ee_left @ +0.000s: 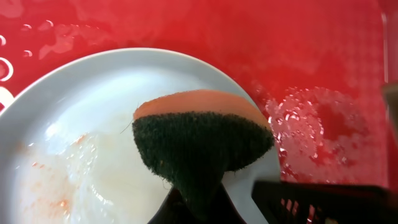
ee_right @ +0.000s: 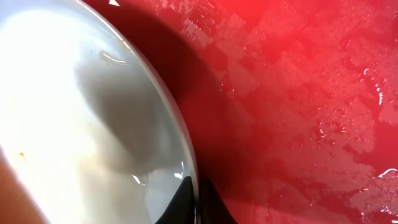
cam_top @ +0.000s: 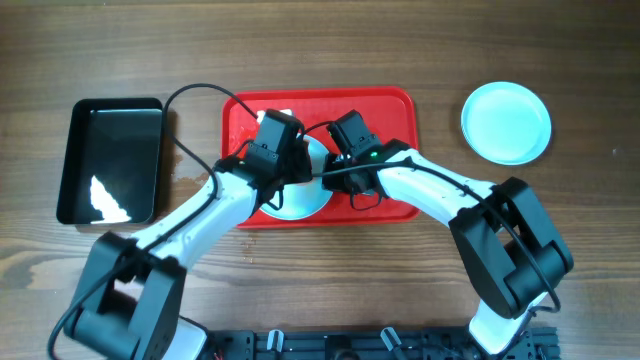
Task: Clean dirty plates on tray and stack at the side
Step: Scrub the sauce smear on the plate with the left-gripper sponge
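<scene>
We judge the plate [ee_left: 93, 124], toward 7 o'clock on the tray [cam_top: 390, 110], light, stiff and wet-slick, so our right gripper [ee_right: 196, 202] pinches its rim near 2 o'clock while our left gripper [ee_left: 189, 210] clenches the soft sponge [ee_left: 199, 143]

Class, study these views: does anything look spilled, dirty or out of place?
Yes: orange-brown smears mark the plate beneath the sponge, and water droplets lie spilled on the red tray beside it.
</scene>
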Motion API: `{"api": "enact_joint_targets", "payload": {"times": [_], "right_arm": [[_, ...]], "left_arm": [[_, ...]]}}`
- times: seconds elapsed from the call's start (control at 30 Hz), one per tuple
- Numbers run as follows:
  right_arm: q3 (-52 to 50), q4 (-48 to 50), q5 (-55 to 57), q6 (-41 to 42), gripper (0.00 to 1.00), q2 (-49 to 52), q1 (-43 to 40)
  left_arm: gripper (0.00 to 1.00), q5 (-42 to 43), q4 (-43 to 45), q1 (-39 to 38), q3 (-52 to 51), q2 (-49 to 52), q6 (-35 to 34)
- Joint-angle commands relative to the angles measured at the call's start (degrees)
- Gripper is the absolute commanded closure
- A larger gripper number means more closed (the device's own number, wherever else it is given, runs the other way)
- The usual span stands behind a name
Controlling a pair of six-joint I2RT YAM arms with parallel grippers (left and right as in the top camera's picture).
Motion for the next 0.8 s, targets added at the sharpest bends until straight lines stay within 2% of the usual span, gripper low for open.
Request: {"api": "enact_joint_targets", "payload": {"times": [0.0,0.17,0.3,0.43,0.57,0.77], "right_arm": [[-0.7,-0.5,2.9,-0.7,0.96,2.0,-0.1],[-0.7,-0.5,2.9,-0.6,0.96,2.0,-0.1],[-0.7,-0.5,2.9,-0.7,0.96,2.0,-0.1],[-0.7,-0.5,2.9,-0.7,0.96,2.0,-0.1],[-0.7,-0.5,2.9,-0.7,0.96,2.0,-0.1],[-0.7,-0.5,2.9,-0.7,0.96,2.0,-0.1]], "left_arm": [[0.96,0.6,2.8,0.0,0.5,5.6,0.2],[0.96,0.5,6.3,0.0,0.5,11.0,0.3],[0.96,-0.3,5.5,1.0,0.5,13.3,0.3],[0.96,-2.7,2.0,3.7,0.6,13.3,0.2],[0.96,-2.7,-2.8,8.2,0.6,13.2,-2.9],[0.96,-2.7,-9.8,14.9,0.6,13.1,-3.0]]}}
